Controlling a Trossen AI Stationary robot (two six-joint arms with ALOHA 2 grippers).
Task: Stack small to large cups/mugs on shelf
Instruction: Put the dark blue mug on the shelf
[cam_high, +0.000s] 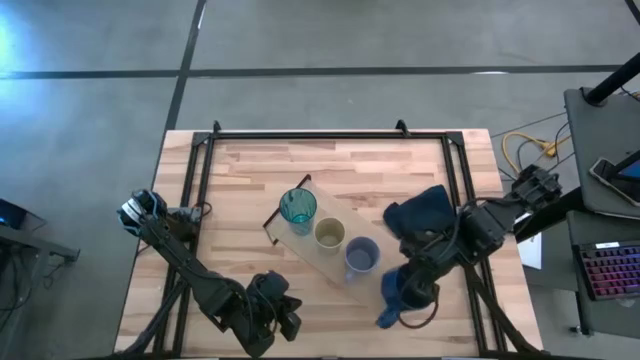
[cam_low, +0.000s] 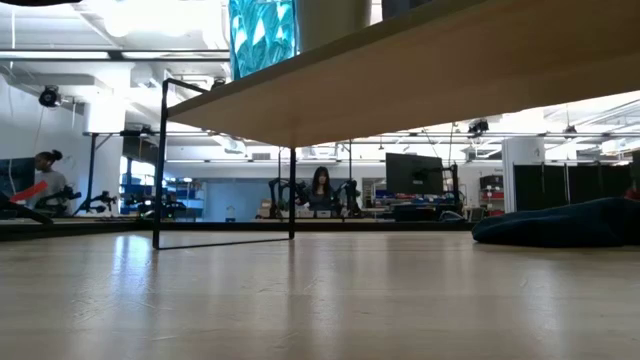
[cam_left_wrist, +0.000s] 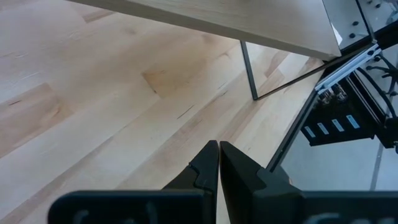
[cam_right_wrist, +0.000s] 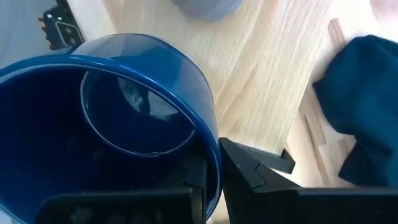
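The light-wood shelf (cam_high: 284, 233) lies slantwise at the table's middle on thin dark bars (cam_low: 158, 165). On it stand, in a row, a teal tumbler (cam_high: 297, 208), a yellowish cup (cam_high: 329, 234) and a periwinkle cup (cam_high: 361, 256). Just off the shelf's near-right end, my right gripper (cam_high: 415, 285) is shut on the wide navy mug (cam_high: 398, 292). My left gripper (cam_high: 285, 318) waits shut near the table's front edge, above bare wood, with nothing in it. My right gripper holds the navy mug by its rim and wall (cam_right_wrist: 210, 140), one finger (cam_right_wrist: 194, 177) inside the mug and the other (cam_right_wrist: 252, 165) outside. The fingers come from above, pointing steeply down. The mug's mouth faces up; the low view shows no mug on the tabletop.
A dark blue cloth (cam_high: 420, 210) lies crumpled on the table right of the shelf, close behind my right gripper. A black frame (cam_high: 330, 135) runs round the table's far and side edges. Bare tabletop (cam_high: 240, 180) lies left of and behind the shelf.
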